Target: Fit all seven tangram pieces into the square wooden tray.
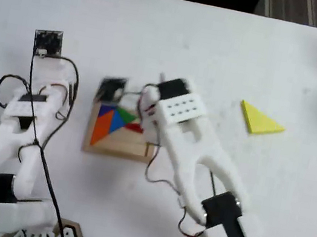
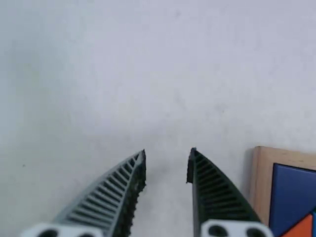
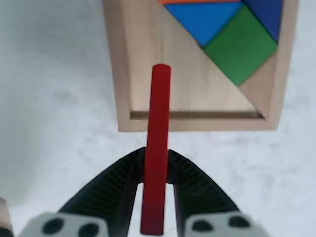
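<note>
We list: white table (image 1: 161, 33). R gripper (image 3: 157, 168) clamps red piece (image 3: 159, 98) edge-up, wooden tray (image 3: 197, 124) just ahead. L gripper (image 2: 166, 165) fingers parted above table, tray corner beside it.

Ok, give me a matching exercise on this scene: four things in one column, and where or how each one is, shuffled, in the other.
Things
1. red piece
2. yellow triangle
3. green piece
4. left gripper

States
A. lying in the tray
B. open over bare table
C. flat on the table, apart from the tray
D. held on edge in the right gripper

Pairs: 1-D, 2-C, 3-A, 4-B
</note>
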You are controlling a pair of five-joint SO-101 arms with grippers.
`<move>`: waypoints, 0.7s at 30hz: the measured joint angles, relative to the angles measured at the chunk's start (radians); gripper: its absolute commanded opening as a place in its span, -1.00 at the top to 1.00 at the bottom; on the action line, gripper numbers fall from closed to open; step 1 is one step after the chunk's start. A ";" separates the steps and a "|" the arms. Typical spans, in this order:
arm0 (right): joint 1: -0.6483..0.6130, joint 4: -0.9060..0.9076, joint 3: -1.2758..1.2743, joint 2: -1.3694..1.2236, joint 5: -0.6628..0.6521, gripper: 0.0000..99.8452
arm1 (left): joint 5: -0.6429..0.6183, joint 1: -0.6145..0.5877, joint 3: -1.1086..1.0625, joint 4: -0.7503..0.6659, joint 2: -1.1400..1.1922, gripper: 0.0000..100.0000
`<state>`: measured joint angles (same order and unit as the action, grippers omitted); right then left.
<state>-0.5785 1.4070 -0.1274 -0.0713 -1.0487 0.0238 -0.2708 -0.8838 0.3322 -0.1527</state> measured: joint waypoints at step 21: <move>-0.169 -0.221 0.074 -0.213 0.000 0.96 | 0.000 -0.002 0.009 -0.003 0.000 0.69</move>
<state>-0.7472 1.1861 -0.0537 -0.2846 -1.0487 0.0238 -0.2723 -0.8746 0.3291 -0.1527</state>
